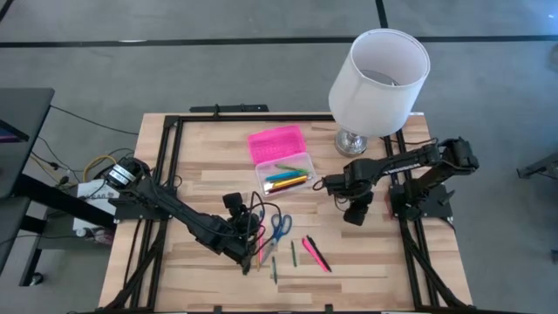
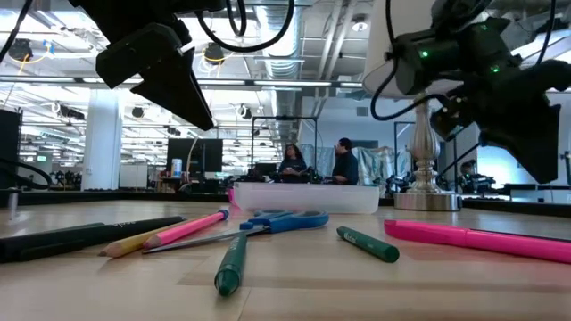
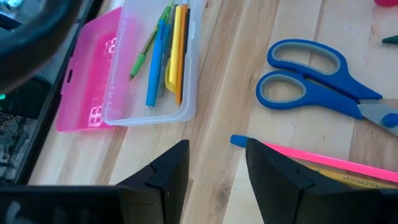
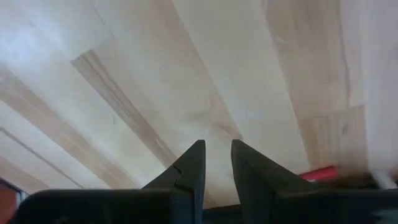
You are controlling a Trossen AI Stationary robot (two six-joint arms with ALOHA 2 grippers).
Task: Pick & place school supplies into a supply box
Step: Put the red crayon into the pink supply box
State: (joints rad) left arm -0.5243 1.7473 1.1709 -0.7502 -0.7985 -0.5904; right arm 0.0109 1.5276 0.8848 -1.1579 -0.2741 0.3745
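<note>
The supply box (image 1: 285, 173) is a clear tray holding several pens, its pink lid (image 1: 276, 139) lying open on the far side; the left wrist view shows the tray (image 3: 152, 68) and lid (image 3: 87, 74). Loose on the wood lie blue-handled scissors (image 3: 317, 81), a pink pencil with a blue tip (image 3: 311, 160), a yellow pencil (image 3: 364, 182), a pink marker (image 1: 316, 253) and two green pens (image 2: 230, 263) (image 2: 366, 242). My left gripper (image 3: 214, 168) hovers open above the pink pencil's blue tip. My right gripper (image 4: 217, 163) hangs over bare wood right of the box, fingers a narrow gap apart, holding nothing.
A white-shaded lamp (image 1: 379, 77) on a metal base (image 2: 428, 192) stands at the far right of the table. A black frame (image 1: 166, 148) runs along the table edges. A red object's end (image 4: 320, 172) shows near my right gripper. People stand in the room beyond.
</note>
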